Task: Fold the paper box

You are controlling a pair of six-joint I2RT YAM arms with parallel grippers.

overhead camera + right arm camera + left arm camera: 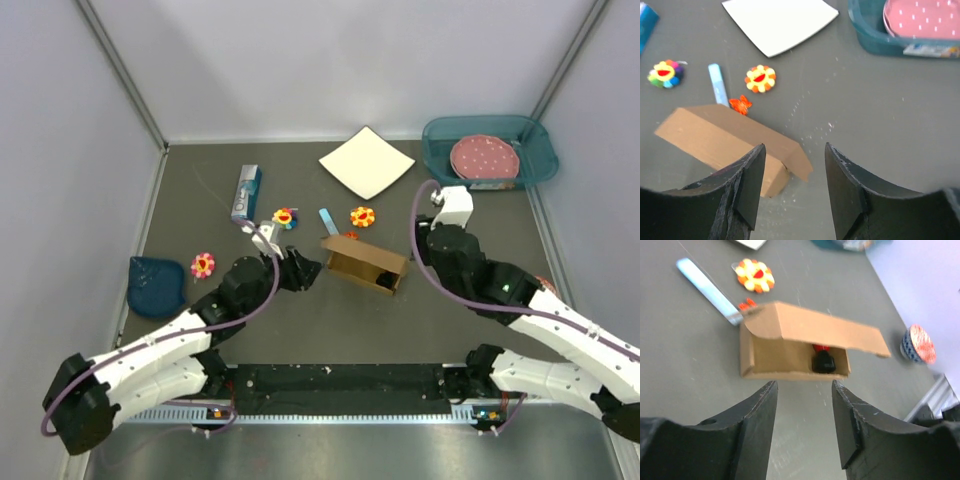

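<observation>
Two pincers flank the paper box, which lies askew near the middle of the desk, between the arms. The left pincer is released, jaws apart and empty, facing the box's open long side from just short of it. The right pincer is also released and empty, hanging over the box's other end. It does not touch the cardboard.

Handling, as judged:
- The box is thin brown cardboard, so it is probably light and likely to slide on the desk if pushed from one side only.
- Its panels look stiff and the creases bend. A hard pinch would dent a wall.
- The lid flap stands partly raised, hinged along the far long edge. Its free edge is the natural place to take hold or press down.
- The closed back wall suits bracing with the other pincer.
- A dark object with red on it shows inside the box and cannot be identified.

Clearance:
- Bare desk lies between the box and the arm bases.
- Behind the box, a light blue stick and an orange butterfly sit just beside the back edge, with a flower toy near them.
- The white sheet and the teal bin are well apart from the box.
</observation>
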